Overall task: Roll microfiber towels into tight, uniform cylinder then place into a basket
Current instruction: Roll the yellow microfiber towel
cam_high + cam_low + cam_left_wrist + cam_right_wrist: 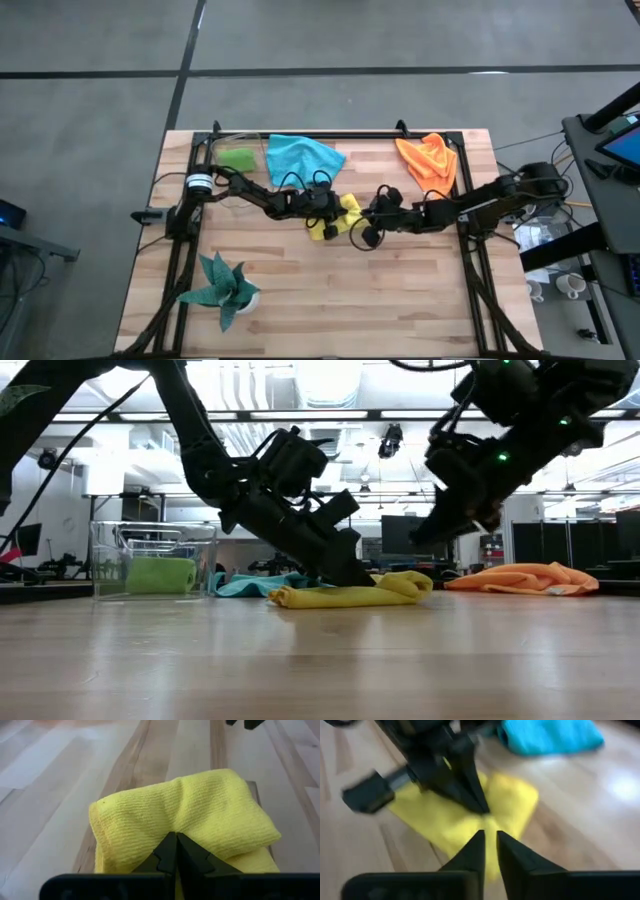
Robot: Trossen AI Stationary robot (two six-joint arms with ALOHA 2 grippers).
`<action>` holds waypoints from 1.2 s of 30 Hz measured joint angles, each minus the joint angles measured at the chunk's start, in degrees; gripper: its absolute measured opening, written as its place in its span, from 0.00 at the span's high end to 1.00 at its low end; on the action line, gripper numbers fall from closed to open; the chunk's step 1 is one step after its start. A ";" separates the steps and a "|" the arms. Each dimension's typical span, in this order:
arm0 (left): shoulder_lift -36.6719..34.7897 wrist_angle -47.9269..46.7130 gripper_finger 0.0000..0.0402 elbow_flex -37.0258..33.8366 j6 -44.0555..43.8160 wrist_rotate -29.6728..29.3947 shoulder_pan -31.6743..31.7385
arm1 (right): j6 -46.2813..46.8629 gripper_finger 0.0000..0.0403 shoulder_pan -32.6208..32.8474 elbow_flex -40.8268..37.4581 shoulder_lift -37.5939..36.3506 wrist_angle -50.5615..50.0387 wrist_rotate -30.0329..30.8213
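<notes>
On the pale wooden tabletop (330, 290), the folded yellow microfiber towel (335, 217) lies near the centre, partly bunched into a loose fold. The left gripper (176, 840) presses down on it with its jaws closed, their tips pinching the yellow cloth. The right gripper (490, 842) hovers just at 3 o'clock of the towel, lifted off the tabletop, its jaws parted by a narrow gap and holding nothing. The crumpled bright blue microfiber towel (302, 156) lies at 12 o'clock of the yellow one, near the far edge. The crumpled orange microfiber towel (428, 158) sits toward 2 o'clock. The small clear rectangular basket (105, 560) stands toward 10 o'clock, with the rolled lime green microfiber towel (160, 575) inside it. The dark teal spiky-leaved plant (222, 288) stands toward 8 o'clock.
</notes>
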 joint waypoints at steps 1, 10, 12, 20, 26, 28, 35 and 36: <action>0.00 -0.02 1.00 -0.02 0.00 0.00 0.00 | 2.43 0.87 0.35 -0.42 -0.35 -1.67 -0.12; 0.00 -0.39 1.00 -0.15 0.02 -0.02 0.00 | 14.45 0.50 2.16 -10.55 2.63 15.17 -1.55; 0.00 -0.39 1.00 -0.17 0.04 -0.02 0.00 | 10.42 0.45 2.53 -12.53 4.02 20.28 -1.99; 0.00 -0.30 1.00 -0.20 0.04 -0.02 0.00 | 3.06 0.43 2.66 -10.82 12.47 23.40 0.44; 0.00 -0.27 1.00 -0.33 0.09 -0.02 0.00 | -0.56 0.49 2.64 -7.42 16.70 25.16 0.89; 0.00 -0.41 1.00 -0.52 0.10 -0.02 0.00 | -0.63 0.50 2.60 -7.75 15.80 24.75 0.03; 0.00 -0.17 1.00 -1.26 0.39 -0.02 0.11 | 2.30 0.53 2.64 -10.94 8.63 20.28 -0.07; 0.01 0.06 1.00 -1.27 0.39 -0.03 0.12 | 2.94 0.53 2.64 -11.62 8.21 22.41 0.22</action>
